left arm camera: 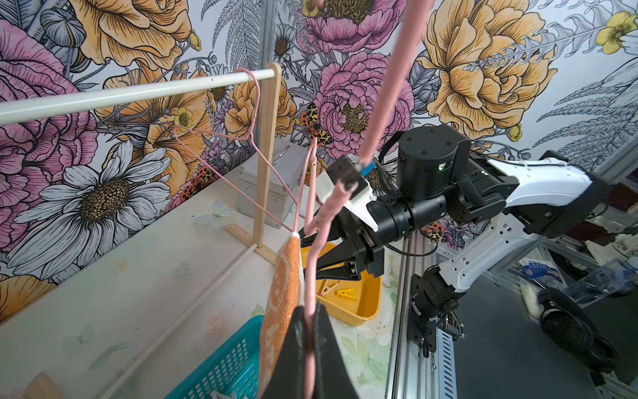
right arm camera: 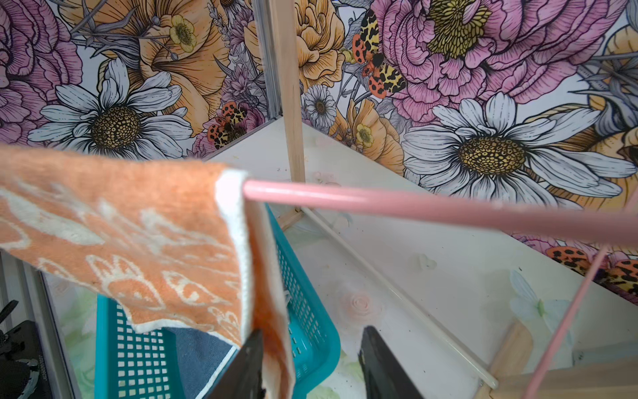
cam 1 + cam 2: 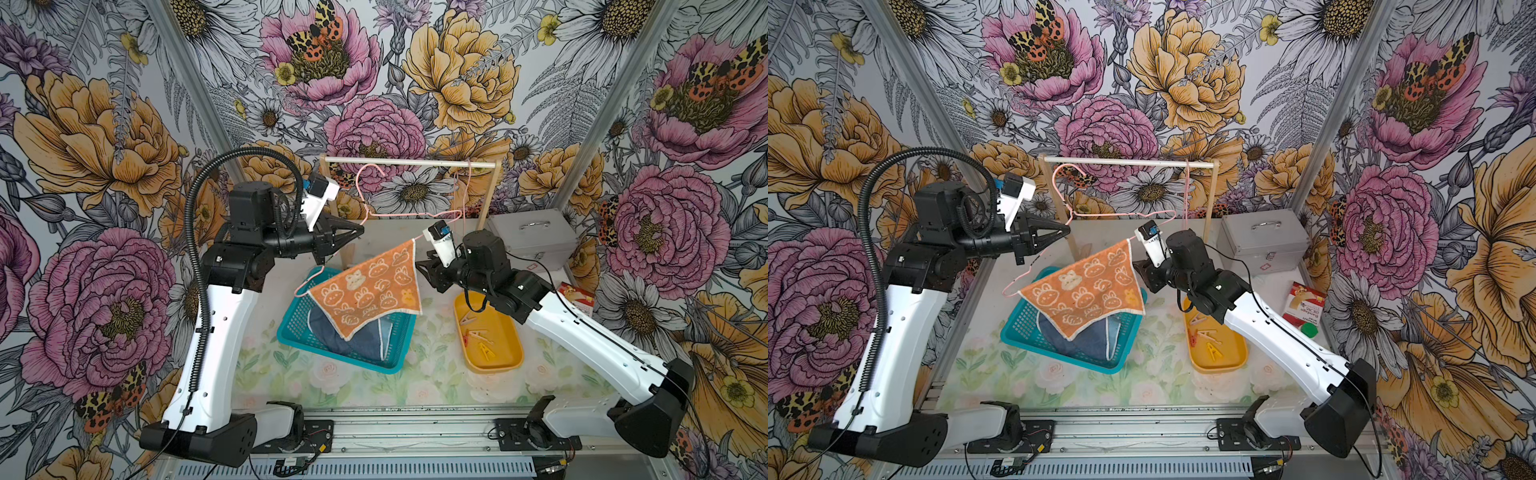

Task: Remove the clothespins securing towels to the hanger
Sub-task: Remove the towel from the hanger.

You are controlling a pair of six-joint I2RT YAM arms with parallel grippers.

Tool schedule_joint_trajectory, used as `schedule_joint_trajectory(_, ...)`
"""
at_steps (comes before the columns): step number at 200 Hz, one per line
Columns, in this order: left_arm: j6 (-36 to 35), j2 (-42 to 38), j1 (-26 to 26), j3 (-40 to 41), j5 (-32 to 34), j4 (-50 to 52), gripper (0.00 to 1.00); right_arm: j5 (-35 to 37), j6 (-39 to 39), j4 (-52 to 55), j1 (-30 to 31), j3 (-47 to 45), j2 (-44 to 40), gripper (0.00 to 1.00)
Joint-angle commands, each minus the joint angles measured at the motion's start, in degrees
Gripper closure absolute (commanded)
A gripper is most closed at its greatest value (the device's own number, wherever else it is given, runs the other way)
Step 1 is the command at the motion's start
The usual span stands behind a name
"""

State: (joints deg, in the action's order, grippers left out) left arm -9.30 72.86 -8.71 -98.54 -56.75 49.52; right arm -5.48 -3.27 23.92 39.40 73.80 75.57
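Observation:
The orange bunny towel [image 3: 370, 286] hangs folded over the bottom bar of a pink hanger [image 3: 415, 214], with no clothespin showing on it. My left gripper [image 3: 360, 230] is shut on the hanger's wire [image 1: 390, 86], which runs between the jaws [image 1: 312, 319]. My right gripper [image 3: 424, 270] is open at the towel's right edge. In the right wrist view that edge [image 2: 269, 311] hangs inside the jaws against one finger [image 2: 248, 362]. Several clothespins [image 3: 484, 351] lie in the yellow tray [image 3: 494, 368]. The blue towel [image 3: 332, 336] lies in the teal basket [image 3: 299, 316].
A wooden rack with a white rail [image 3: 411, 163] stands at the back, and a second pink hanger [image 3: 467, 183] hangs at its right end. A grey metal box [image 3: 532, 237] sits at the back right, with a red packet [image 3: 575, 297] nearer on that side.

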Motion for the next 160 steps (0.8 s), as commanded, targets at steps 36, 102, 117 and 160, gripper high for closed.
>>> schedule_joint_trajectory(36, 0.49, 0.52, 0.62, 0.07, 0.33, -0.57, 1.00, -3.53, 0.64, -1.73, -0.64, 1.08, -1.22, 0.59)
schedule_joint_trajectory(102, 0.59, 0.71, 0.40, -0.01, 0.52, -0.57, 1.00, -5.32, 0.75, -3.61, -0.64, 2.52, 2.21, 0.67)
schedule_joint_trajectory(117, 0.52, 0.65, 0.44, -0.02, 0.56, -0.57, 1.00, -6.26, 0.65, -3.72, -0.62, 2.87, 2.80, 0.70)
schedule_joint_trajectory(160, 0.51, 0.97, 0.84, -0.07, 0.59, -0.59, 1.00, -7.36, -0.11, -4.49, -0.40, 3.20, 3.01, 0.88)
